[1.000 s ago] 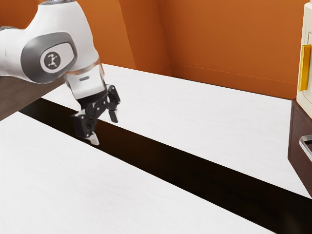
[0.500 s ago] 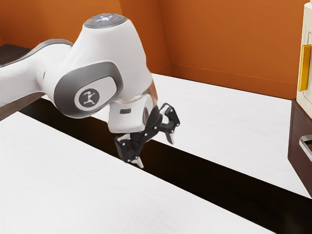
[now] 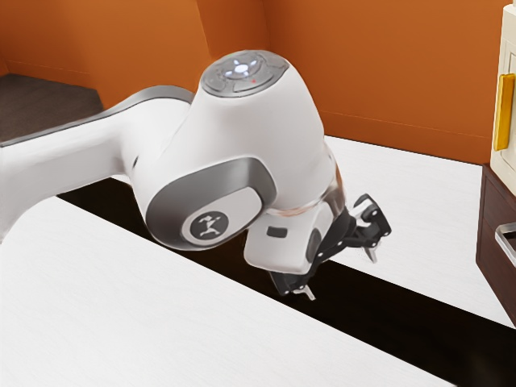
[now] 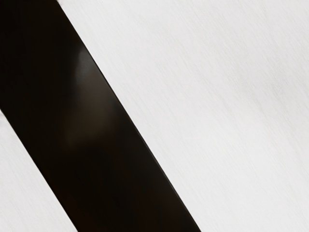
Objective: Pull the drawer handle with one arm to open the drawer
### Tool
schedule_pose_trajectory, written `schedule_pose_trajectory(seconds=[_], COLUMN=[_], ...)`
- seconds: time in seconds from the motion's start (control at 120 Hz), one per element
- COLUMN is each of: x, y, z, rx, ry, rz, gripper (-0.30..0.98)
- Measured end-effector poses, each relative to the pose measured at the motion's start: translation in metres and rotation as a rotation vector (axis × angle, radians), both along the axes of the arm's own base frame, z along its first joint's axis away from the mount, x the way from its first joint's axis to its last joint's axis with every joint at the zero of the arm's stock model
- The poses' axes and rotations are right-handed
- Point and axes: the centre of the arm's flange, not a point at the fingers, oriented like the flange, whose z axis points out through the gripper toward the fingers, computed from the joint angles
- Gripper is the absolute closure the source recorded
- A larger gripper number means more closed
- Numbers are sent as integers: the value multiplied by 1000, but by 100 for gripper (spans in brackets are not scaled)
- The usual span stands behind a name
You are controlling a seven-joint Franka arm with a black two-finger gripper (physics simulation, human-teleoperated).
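In the exterior view my gripper (image 3: 339, 274) is open, its two fingers wide apart with nothing between them, above the dark band of the table. The silver drawer handle (image 3: 505, 235) is at the exterior view's right edge, on the dark brown drawer front (image 3: 494, 254), which the picture's edge cuts off. A gap separates my gripper from the handle. The drawer looks closed in the part that shows.
Above the drawer stands a cream cabinet (image 3: 505, 165) with a yellow handle (image 3: 504, 111). The white table (image 3: 121, 306) has a dark band across it; in the wrist view the dark band (image 4: 96, 125) runs diagonally between white surfaces (image 4: 231, 116). Orange walls rise behind.
My arm and open gripper have moved toward the exterior view's right and lower in the picture, closer to the drawer, and the hand has tilted. The drawer and cabinet have not moved.
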Motion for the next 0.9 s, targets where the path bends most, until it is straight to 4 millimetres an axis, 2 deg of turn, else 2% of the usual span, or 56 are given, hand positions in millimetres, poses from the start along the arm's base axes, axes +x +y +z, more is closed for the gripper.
schedule_pose_trajectory(seconds=[0.117, 0.275, 0.383, 0.5, 0.792, 0.9], x=[8, 26, 29, 31, 54, 52], y=[-12, -31, -45, -55, -85, -102], z=[-2, -15, -23, -23, -8, -7], rx=[12, 35, 22, -15, -54, -63], ry=[-26, -38, -41, -58, -135, -144], rz=[-18, -26, -42, -55, -65, -90], gripper=[0, 0, 0, 0, 0, 0])
